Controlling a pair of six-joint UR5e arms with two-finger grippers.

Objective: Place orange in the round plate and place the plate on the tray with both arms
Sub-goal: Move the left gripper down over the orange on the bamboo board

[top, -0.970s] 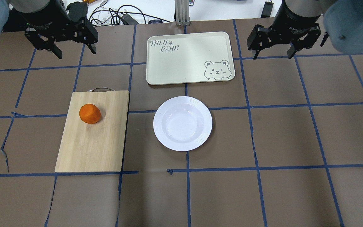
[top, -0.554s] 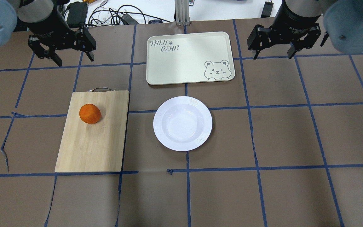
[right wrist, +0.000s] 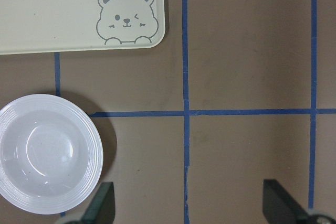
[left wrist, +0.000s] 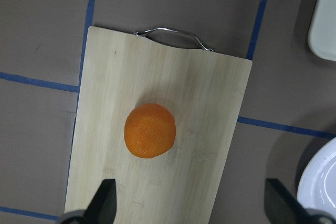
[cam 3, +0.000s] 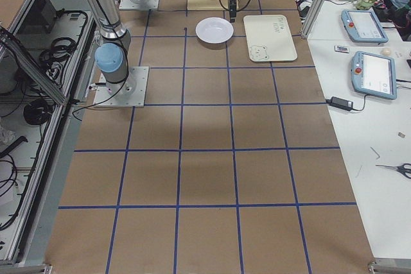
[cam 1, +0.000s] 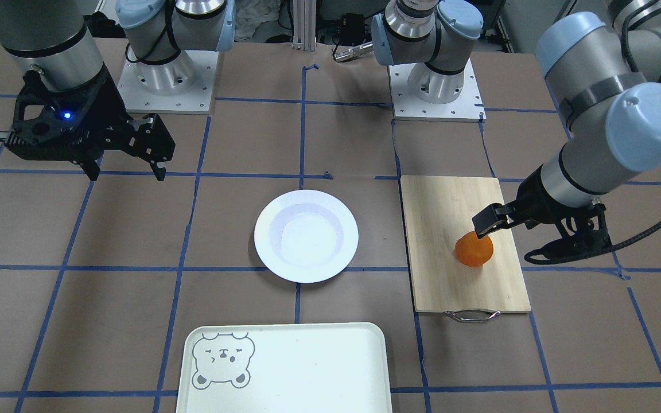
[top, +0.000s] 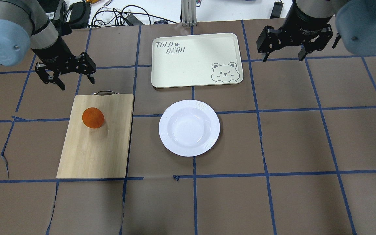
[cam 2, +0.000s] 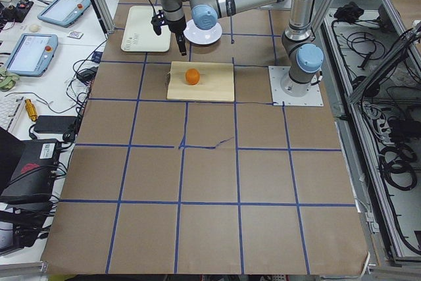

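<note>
The orange (top: 93, 117) (left wrist: 150, 130) (cam 1: 474, 250) rests on the far half of a bamboo board. The round plate (top: 189, 127) (cam 1: 306, 236) (right wrist: 47, 153) lies empty at the table's middle. Beyond it lies the tray (top: 196, 60) (cam 1: 284, 370) (right wrist: 79, 14), also empty. My left gripper (top: 76, 81) (left wrist: 191, 205) (cam 1: 511, 238) hovers open above the board's handle end, the orange in front of its spread fingers. My right gripper (top: 282, 58) (cam 1: 127, 172) (right wrist: 190, 205) hangs open and empty in the air, to the right of the tray and away from the plate.
The bamboo board (top: 96, 147) (cam 1: 451, 287) with a metal handle (top: 104, 92) lies left of the plate. Cables and adapters (top: 122, 16) sit past the table's far edge. Brown mats with blue tape lines cover the table.
My left arm has swung in and down from the far left corner toward the board's handle end, still open. The right gripper, orange, plate and tray have stayed put.
</note>
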